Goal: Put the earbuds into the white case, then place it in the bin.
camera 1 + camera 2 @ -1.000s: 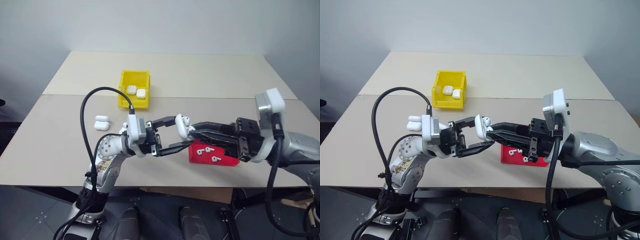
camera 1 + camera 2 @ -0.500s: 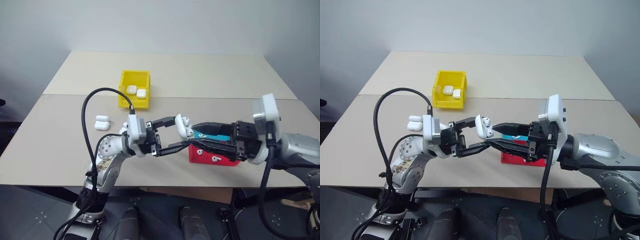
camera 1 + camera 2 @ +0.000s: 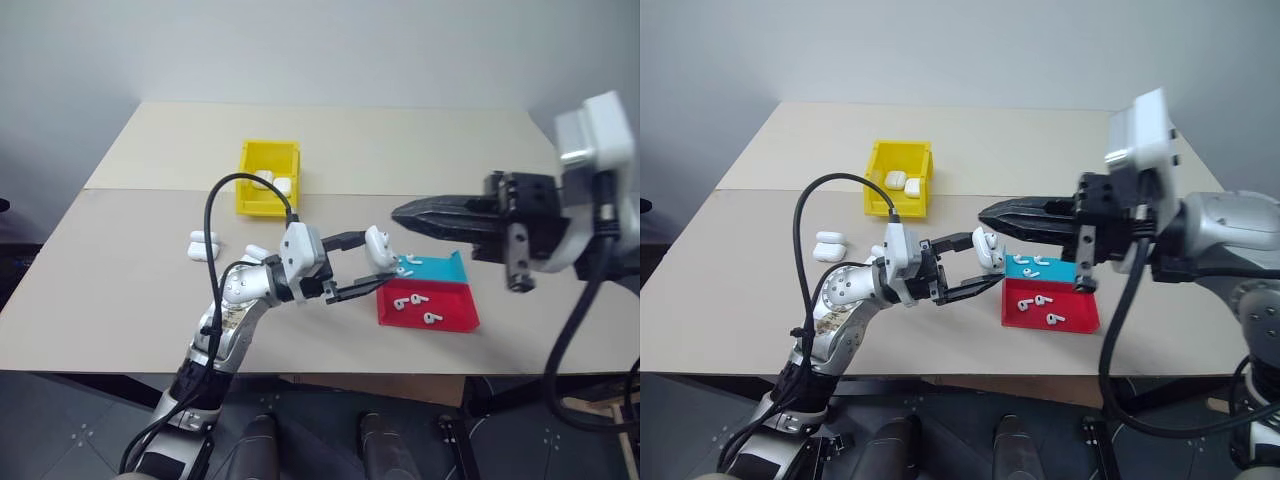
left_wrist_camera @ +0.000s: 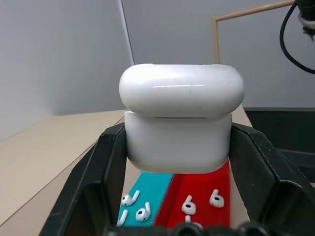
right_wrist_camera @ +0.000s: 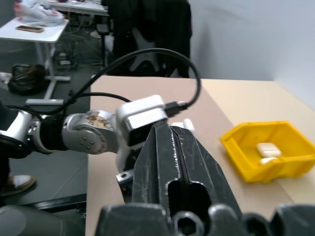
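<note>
My left gripper (image 3: 371,262) is shut on the white case (image 3: 377,243), holding it by its sides above the table near the trays. In the left wrist view the case (image 4: 182,115) sits upright between the fingers (image 4: 106,162) with its lid up. My right gripper (image 3: 400,212) is shut with nothing in it, pointing level, its tips just above the case and apart from it. Loose earbuds (image 3: 410,300) lie in the red tray (image 3: 460,318), and more earbuds (image 3: 1030,266) in the blue tray (image 3: 1060,272). The yellow bin (image 3: 250,195) stands further back on the left.
Two white cases (image 3: 272,182) lie inside the yellow bin. Spare cases (image 3: 203,245) rest on the table to the left of my left arm. A black cable (image 3: 215,200) loops above the left wrist. A seam crosses the table behind the trays.
My right gripper has lifted away from the case and its jaws have shut. The left arm has carried the case a little forward and right. The blue tray is now uncovered.
</note>
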